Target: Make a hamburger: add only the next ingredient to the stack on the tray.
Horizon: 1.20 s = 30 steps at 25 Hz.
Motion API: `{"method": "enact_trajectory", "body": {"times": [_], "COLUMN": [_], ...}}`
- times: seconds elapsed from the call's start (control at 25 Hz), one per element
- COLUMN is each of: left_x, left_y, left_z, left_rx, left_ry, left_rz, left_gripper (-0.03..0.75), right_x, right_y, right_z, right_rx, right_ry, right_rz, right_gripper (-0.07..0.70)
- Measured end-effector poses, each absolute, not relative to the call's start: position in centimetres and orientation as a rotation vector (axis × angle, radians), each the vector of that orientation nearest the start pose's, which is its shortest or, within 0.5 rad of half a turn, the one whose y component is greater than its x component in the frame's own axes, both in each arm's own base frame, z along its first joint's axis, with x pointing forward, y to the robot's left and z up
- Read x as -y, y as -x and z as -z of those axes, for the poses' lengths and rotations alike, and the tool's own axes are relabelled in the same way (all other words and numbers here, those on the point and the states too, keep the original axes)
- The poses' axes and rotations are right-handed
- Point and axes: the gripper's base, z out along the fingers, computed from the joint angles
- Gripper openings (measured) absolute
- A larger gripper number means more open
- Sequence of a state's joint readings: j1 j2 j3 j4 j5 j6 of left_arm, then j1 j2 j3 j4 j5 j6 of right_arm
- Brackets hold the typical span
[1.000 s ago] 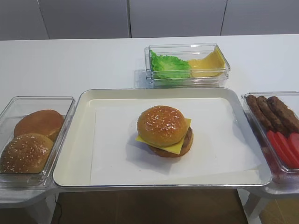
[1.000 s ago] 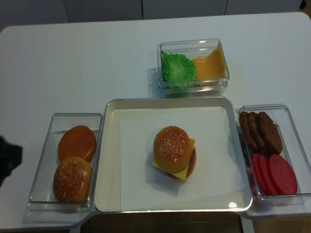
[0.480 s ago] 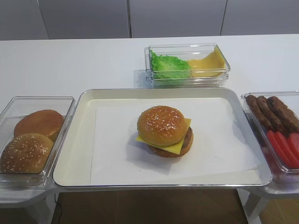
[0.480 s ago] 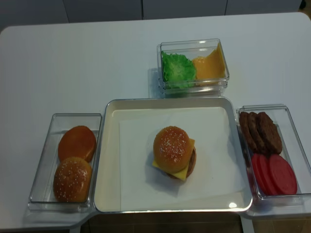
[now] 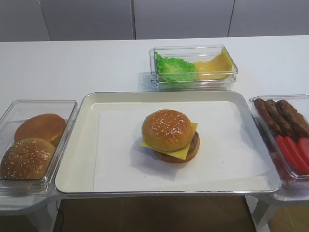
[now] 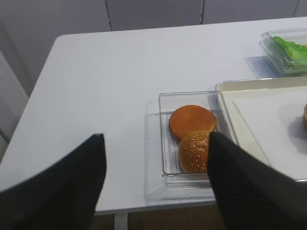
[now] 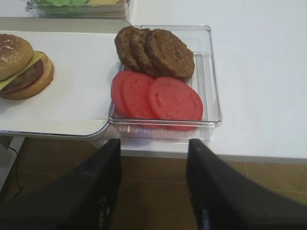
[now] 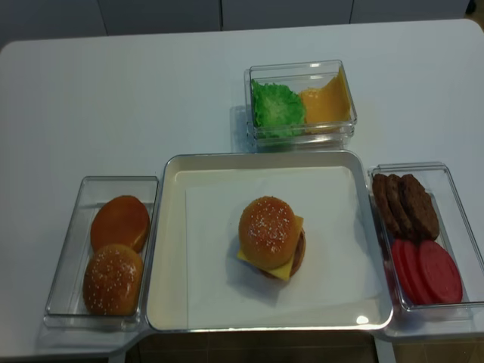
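Sesame bun top caps the stack at the tray's centre, overhanging toward nine o'clock and liable to slide; left end effector open, right end effector open, both empty.

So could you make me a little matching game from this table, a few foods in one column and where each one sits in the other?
Things:
1. lettuce
2. tomato slices
3. seeded bun top
4. smooth bun

Places:
A. left bin, behind another seeded bun
B. on the cheese of the stack on the tray
C. far bin, left of the orange slices
D. right bin, in front of the patties

Pairs: 1-C, 2-D, 3-B, 4-A
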State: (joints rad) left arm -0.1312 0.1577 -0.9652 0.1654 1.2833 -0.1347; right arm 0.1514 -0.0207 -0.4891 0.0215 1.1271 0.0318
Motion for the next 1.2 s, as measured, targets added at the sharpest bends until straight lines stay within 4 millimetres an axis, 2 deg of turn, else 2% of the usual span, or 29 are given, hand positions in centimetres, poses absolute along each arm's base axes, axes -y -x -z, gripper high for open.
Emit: {"method": "enact_trajectory", "body": {"times": [0.16,0.32,0.68,0.88,1.2], "left_x": [-2.3,-2.3,-0.6,-0.2,-0.3], "left_y": [5.7,6.1,3.0,1.9,1.5], "left_z": [-36.8,-34.3,-28.8,-27.2,-26.7], "left_rx": [-1.924,-1.927,-2.132,-2.163,-2.168], "left_ry": [0.063,0.061,-0.028,-0.061,-0.058], "left_rz": [-0.029,-0.022,0.102,0.128,0.101], "left_gripper": [0.486,0.486,0.485,0.485,0.471], "right_x": [0.0,0.0,0.0,0.0,0.0], "right_y": [1.0,1.0,1.0,1.0,1.0], "right_z": [-26.9,-26.9,-26.9,-26.9,-26.9], "right_rx": [-2.1,-2.1,-2.1,-2.1,-2.1], "right_ry": [0.128,0.128,0.128,0.128,0.128], "right_rz": [-0.136,-0.136,-0.136,-0.136,-0.136], "right_gripper": [0.355,0.355,0.355,0.355,0.355]}}
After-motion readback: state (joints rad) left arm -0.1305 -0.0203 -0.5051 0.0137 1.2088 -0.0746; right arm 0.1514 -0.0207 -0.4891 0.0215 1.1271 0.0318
